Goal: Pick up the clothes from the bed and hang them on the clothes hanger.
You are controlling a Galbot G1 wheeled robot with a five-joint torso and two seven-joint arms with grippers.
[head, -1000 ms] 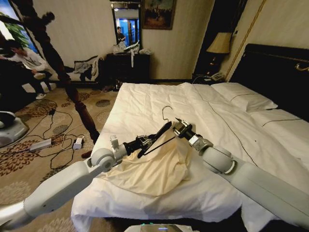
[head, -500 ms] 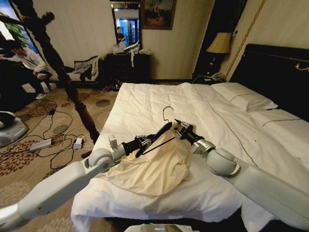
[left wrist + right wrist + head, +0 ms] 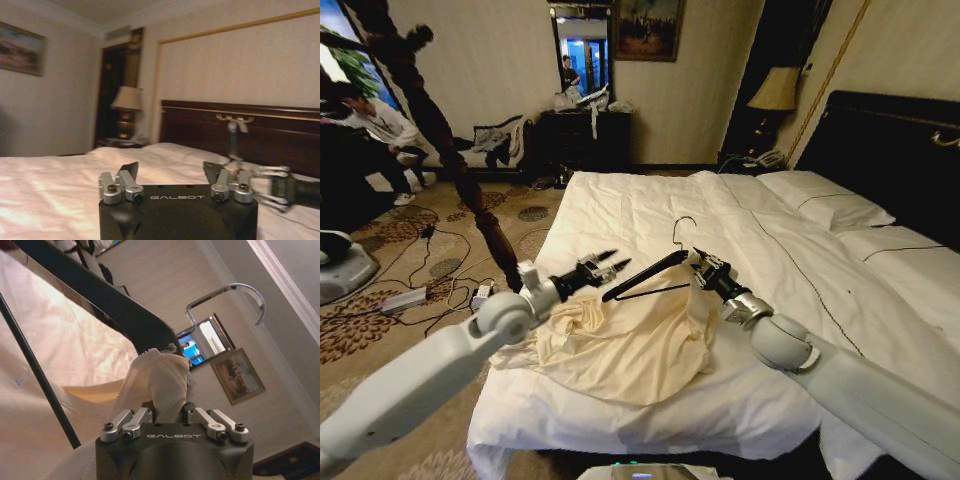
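Clothes are lying crumpled on the near part of the bed in head view, w/ one cream edge being lifted toward the right end effector. That end effector is being kept clamped on a bunch of fabric just beside the neck of the clothes hanger, which is being held tilted above the shirt, hook up. Left end effector is being held w/ fingers spread wide, just off the hanger's lower end, apart from it and gripping nothing.

Left wrist view: left end effector is being shown w/ both fingers parted, nothing between them, over the white bed; right end effector is being seen farther off, toward the headboard.

Right wrist view: right end effector is being closed on gathered cream clothes, right against the black clothes hanger, wire hook rising beyond.
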